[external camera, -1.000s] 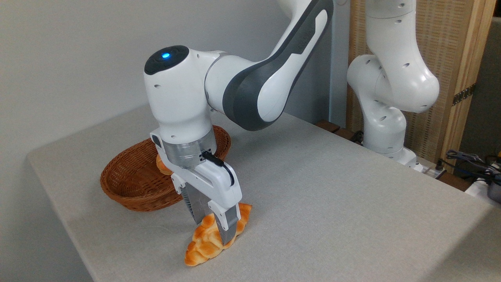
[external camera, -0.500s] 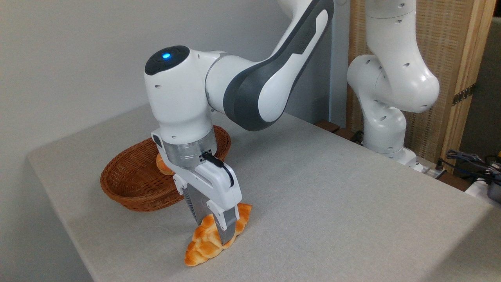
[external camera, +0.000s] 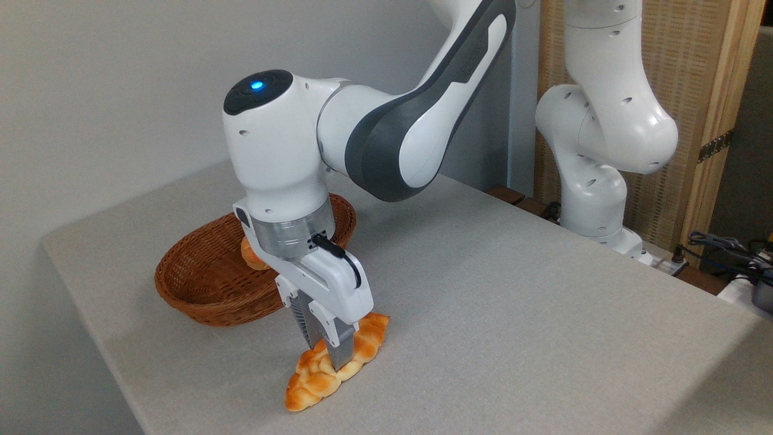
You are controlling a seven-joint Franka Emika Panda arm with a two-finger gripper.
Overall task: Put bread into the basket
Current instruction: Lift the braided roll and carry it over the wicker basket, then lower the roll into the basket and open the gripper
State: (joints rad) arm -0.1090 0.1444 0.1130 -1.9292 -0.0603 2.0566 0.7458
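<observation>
Gripper (external camera: 331,356) is pinching the braided bread (external camera: 338,365) on the table.

The two grey fingers are standing nearly together, pressing the middle of the long golden-orange loaf, which is lying on the matte grey cloth of the table (external camera: 513,302) with its tapered ends free. The oval basket (external camera: 199,284) of reddish-brown woven wicker is sitting just behind, apart from the loaf, and is holding a small round bun (external camera: 250,257).

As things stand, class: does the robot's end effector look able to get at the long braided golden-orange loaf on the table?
Probably yes. The end effector is already down on the long braided golden-orange loaf, its fingers closed across the middle. Nothing lies between them, and the reddish-brown woven wicker basket sits apart behind.
</observation>
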